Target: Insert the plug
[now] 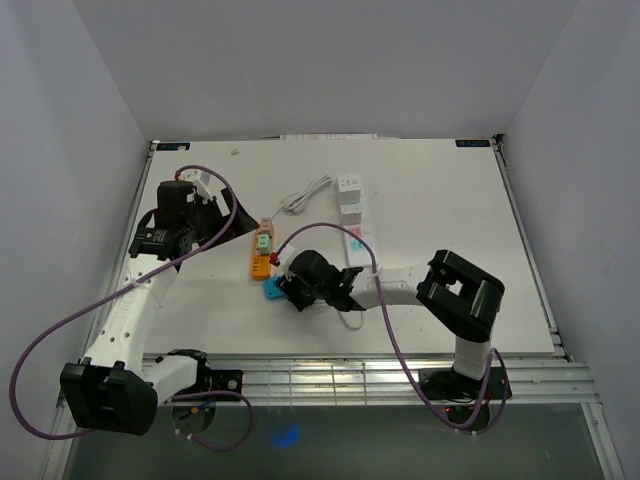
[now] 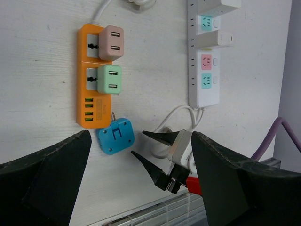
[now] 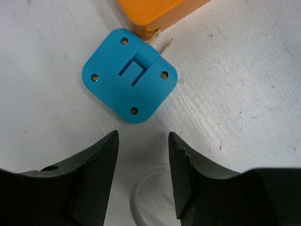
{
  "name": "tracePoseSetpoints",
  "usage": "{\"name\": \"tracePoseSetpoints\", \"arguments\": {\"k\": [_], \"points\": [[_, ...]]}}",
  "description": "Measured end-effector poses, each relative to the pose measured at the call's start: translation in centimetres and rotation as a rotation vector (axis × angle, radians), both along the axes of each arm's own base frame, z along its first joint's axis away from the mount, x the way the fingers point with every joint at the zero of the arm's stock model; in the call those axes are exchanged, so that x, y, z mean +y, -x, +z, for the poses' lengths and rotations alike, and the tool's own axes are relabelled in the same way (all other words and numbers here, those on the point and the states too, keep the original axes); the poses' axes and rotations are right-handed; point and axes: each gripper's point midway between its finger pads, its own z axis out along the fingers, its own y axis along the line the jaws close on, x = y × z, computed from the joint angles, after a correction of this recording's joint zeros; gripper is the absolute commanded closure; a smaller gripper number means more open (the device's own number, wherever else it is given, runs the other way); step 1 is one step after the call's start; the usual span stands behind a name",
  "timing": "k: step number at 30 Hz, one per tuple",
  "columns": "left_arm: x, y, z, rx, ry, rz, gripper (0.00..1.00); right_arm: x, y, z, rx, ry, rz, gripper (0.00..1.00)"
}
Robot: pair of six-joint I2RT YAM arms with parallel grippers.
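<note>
The blue plug (image 3: pixel 129 75) lies flat on the white table, its two brass prongs (image 3: pixel 162 41) pointing at the near end of the orange power strip (image 3: pixel 150 12). It also shows in the top view (image 1: pixel 272 291) and the left wrist view (image 2: pixel 116 136). My right gripper (image 3: pixel 142 136) is open and empty, just short of the plug and not touching it; in the top view it (image 1: pixel 285 291) sits right of the plug. My left gripper (image 2: pixel 141 136) is wide open and empty, held above the table left of the orange strip (image 1: pixel 260 252).
A pink adapter (image 2: pixel 114 42) and a green adapter (image 2: pixel 109 79) sit plugged into the orange strip (image 2: pixel 89 108). A white power strip (image 2: pixel 204 70) lies to its right, its white cable (image 3: pixel 141 188) looping under my right gripper. The table's front edge is close in front.
</note>
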Motion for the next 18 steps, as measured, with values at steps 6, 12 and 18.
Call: {"name": "tracePoseSetpoints", "arguments": {"k": [6,12,18], "points": [[-1.9,0.4,0.7,-0.007,0.076,-0.097,0.02,-1.2,0.3,3.8,-0.002,-0.076,-0.031,0.48],[-3.4,0.7,0.5,-0.013,0.123,-0.157,0.02,-2.3,-0.5,7.8,0.002,-0.185,-0.07,0.42],[-3.0,0.3,0.5,-0.026,0.094,-0.115,0.02,-2.9,-0.9,7.6,0.018,-0.189,-0.1,0.13]]}}
